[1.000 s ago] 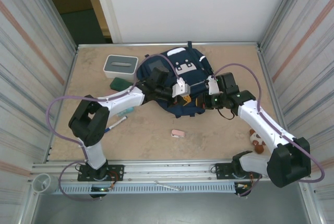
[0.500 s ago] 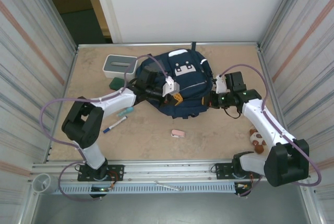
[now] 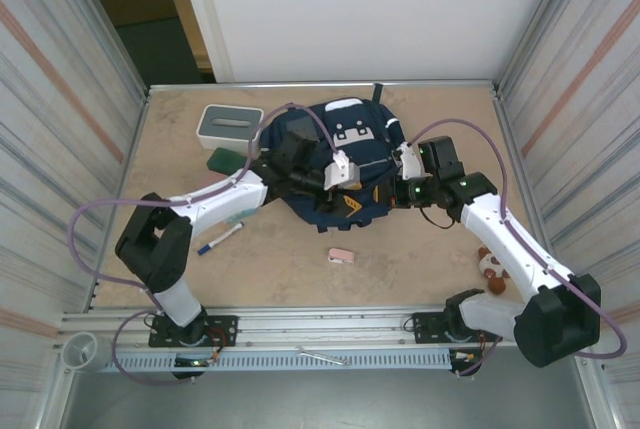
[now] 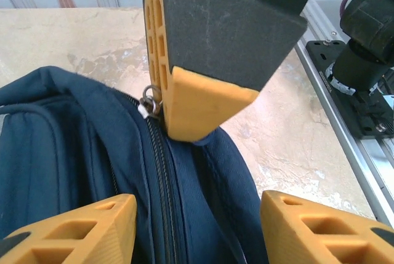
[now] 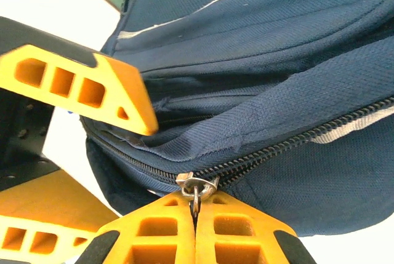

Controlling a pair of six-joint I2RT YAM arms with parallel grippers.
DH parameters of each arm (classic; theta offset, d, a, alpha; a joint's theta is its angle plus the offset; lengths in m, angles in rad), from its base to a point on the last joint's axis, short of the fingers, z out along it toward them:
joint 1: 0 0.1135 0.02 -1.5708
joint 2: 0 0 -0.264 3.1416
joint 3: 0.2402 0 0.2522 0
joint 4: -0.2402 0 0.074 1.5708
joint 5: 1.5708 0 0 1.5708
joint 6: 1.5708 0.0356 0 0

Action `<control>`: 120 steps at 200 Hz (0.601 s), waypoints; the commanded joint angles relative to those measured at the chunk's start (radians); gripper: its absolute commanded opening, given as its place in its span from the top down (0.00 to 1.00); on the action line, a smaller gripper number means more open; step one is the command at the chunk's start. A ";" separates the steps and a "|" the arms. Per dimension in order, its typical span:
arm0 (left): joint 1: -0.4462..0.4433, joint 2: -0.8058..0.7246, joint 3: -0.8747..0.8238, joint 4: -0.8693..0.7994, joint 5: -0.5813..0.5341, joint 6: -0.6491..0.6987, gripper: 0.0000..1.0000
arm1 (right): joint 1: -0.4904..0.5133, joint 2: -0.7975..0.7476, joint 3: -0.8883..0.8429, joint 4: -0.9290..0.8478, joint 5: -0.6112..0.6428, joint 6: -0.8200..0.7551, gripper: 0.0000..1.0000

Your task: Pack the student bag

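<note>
**Student bag point(image 3: 365, 144): left gripper point(image 3: 350, 199) opens while the right gripper point(image 5: 196, 215) keeps the zip pull point(image 5: 196, 185)**

A second ago the left gripper was clamped shut at the front of the bag. Now its jaws stand roughly half open. In the left wrist view its two orange fingers point(image 4: 68, 227) straddle the zipper line with navy fabric lying between them. Whether either pad touches the cloth cannot be told, and nothing is pinched. Over the same second the bag has barely moved. It lies at the far centre, between the two arms.

The right gripper has not changed. Its fingertips are pressed fully together on the small metal ring of the zip pull, at the near-right edge of the bag. The left wrist view shows the same pinch from the other side.

Judged from this, the left arm has given up its bracing hold, probably to take a better one, while the right arm waits to run the zipper. Packing looks barely begun. The teeth seen near the slider are meshed and no open compartment shows. The green item point(image 3: 228, 159), pen point(image 3: 222, 237), pink piece point(image 3: 341, 256) and grey-and-white box point(image 3: 231, 126) lie outside the bag.
</note>
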 commanded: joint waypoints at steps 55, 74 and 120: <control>0.037 0.024 0.027 -0.053 -0.010 0.142 0.98 | -0.064 -0.029 0.037 -0.048 -0.225 0.045 1.00; 0.047 0.004 0.003 -0.030 0.004 0.203 1.00 | -0.113 -0.038 0.031 -0.127 -0.203 0.021 1.00; 0.087 -0.056 -0.039 0.032 0.189 0.156 1.00 | -0.173 -0.042 0.013 -0.259 0.087 -0.031 1.00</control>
